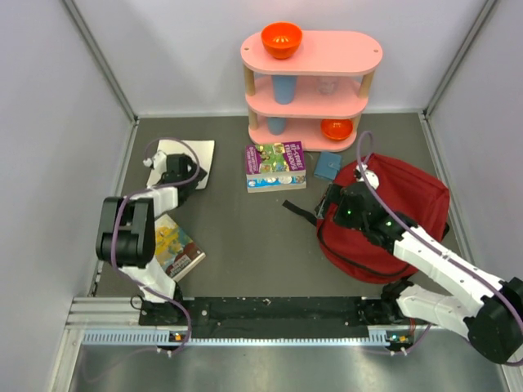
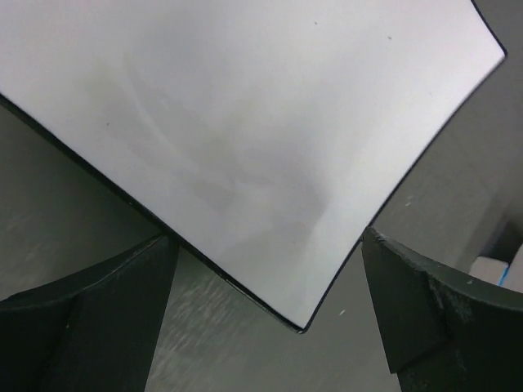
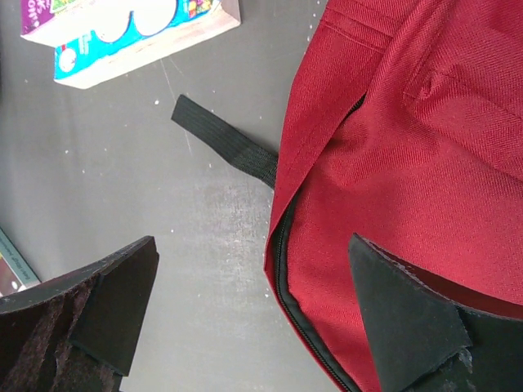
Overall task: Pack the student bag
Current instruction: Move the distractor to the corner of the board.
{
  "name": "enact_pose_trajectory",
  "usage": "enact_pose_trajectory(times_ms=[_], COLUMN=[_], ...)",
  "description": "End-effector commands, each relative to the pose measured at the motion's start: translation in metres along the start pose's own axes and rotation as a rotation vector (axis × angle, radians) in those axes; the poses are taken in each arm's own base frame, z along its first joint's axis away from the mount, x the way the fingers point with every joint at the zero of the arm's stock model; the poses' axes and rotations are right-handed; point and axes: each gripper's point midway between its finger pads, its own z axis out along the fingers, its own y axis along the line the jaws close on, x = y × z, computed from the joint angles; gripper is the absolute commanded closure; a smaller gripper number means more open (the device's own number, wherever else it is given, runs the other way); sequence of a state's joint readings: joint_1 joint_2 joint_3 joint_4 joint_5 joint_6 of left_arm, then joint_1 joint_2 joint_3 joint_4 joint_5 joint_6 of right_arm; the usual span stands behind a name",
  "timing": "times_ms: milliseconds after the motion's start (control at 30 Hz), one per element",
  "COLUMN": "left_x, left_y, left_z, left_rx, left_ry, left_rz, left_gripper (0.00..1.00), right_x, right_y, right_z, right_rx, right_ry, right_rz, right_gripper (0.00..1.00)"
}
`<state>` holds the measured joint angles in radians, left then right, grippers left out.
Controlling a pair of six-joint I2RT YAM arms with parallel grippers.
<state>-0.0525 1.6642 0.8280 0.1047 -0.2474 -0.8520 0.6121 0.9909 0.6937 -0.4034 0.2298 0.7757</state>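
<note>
Grey table [image 1: 261,245] is carrying a soft dark-red fabric student bag [image 1: 413,196], right fingers [image 3: 409,314] hovering wide apart at its edge (left fingers [image 2: 417,318] gaping too).

The widest open stretch is the middle of the table [image 1: 245,237], bare from the purple book [image 1: 275,166] down to the front rail [image 1: 270,310]. On the right the bag [image 1: 409,204] fills the floor close to the wall, and its strap [image 1: 299,209] trails into the open patch (lying flat). The shelf [image 1: 310,86] blocks the back centre. A small blue thing [image 1: 329,166] lies between shelf, book and bag. On the left lie a yellow book [image 1: 178,249] and a white sheet [image 1: 200,153].
</note>
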Motion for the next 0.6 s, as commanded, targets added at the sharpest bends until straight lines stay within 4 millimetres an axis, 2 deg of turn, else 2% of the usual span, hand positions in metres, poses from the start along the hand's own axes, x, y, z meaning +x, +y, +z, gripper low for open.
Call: enact_pose_trajectory(times_ms=[0,67,100,167,333,367,467,500,567], left_x=[-0.014,-0.010,-0.021,-0.018,-0.036,-0.036,-0.038,-0.038,-0.022], left_y=[-0.045,-0.046,-0.057,-0.055,-0.052,-0.048,-0.054,-0.057,-0.064], left_z=[0.024,0.038,0.042,0.048,0.064,0.066,0.065,0.062,0.048], left_rx=[0.127,0.118,0.137,0.132,0.151,0.146,0.221,0.247,0.304], left_ry=[0.004,0.032,0.026,0.065,0.062,0.089,0.132,0.146,0.214], left_rz=[-0.006,0.008,0.001,0.013,0.020,0.022,0.028,0.032,0.065], left_gripper=[0.01,0.01,0.01,0.01,0.01,0.01,0.01,0.01,0.01], right_x=[-0.012,-0.012,-0.013,-0.014,-0.021,-0.020,-0.031,-0.030,-0.043], right_y=[0.014,0.016,0.017,0.017,0.011,0.007,-0.008,-0.019,-0.042], right_z=[0.001,0.000,0.000,-0.002,-0.008,-0.009,-0.015,-0.016,-0.024], right_rx=[-0.037,-0.042,-0.045,-0.047,-0.028,-0.011,0.036,0.068,0.126], right_ry=[-0.016,-0.013,-0.012,-0.018,-0.043,-0.038,-0.075,-0.068,-0.117], right_rz=[-0.017,-0.023,-0.023,-0.023,-0.036,-0.038,-0.013,0.002,0.063], right_gripper=[0.01,0.01,0.01,0.01,0.01,0.01,0.01,0.01,0.01])
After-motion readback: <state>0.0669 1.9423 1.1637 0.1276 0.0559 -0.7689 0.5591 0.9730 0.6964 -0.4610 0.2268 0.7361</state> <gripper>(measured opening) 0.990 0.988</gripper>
